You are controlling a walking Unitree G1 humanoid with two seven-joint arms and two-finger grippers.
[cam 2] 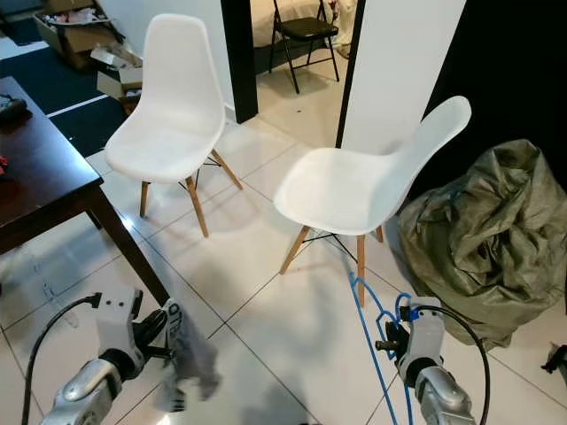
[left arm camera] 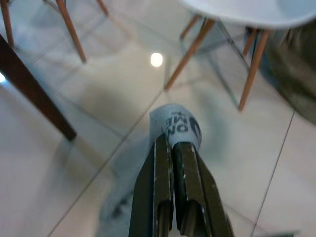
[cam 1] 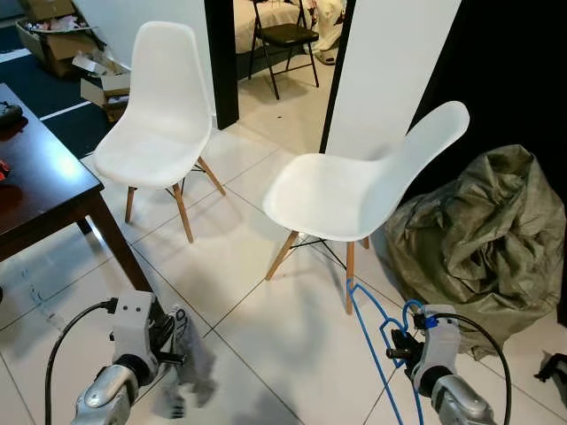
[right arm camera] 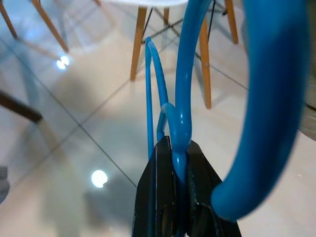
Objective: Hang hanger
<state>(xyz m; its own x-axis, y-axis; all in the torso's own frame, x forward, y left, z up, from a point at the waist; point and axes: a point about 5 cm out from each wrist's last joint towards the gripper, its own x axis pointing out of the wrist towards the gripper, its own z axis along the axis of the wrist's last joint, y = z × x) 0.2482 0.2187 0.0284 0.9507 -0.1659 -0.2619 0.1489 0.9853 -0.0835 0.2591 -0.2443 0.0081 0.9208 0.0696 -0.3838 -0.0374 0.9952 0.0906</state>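
Note:
A blue plastic hanger (cam 1: 370,312) hangs low over the tiled floor at the lower right, its hook curling by the wrist. My right gripper (right arm camera: 176,146) is shut on the hanger's neck (right arm camera: 183,79), with both black fingers pressed against it. At the lower left, my left gripper (left arm camera: 173,144) is shut on a grey piece of clothing (left arm camera: 180,126) with dark printed letters. The clothing (cam 1: 190,361) droops from the fingers above the floor.
Two white shell chairs with wooden legs stand ahead, one near (cam 1: 341,190) and one farther left (cam 1: 155,115). A dark wooden table (cam 1: 44,190) is on the left. A crumpled olive cover (cam 1: 487,239) lies at the right. Cardboard boxes (cam 1: 62,44) and a doorway are behind.

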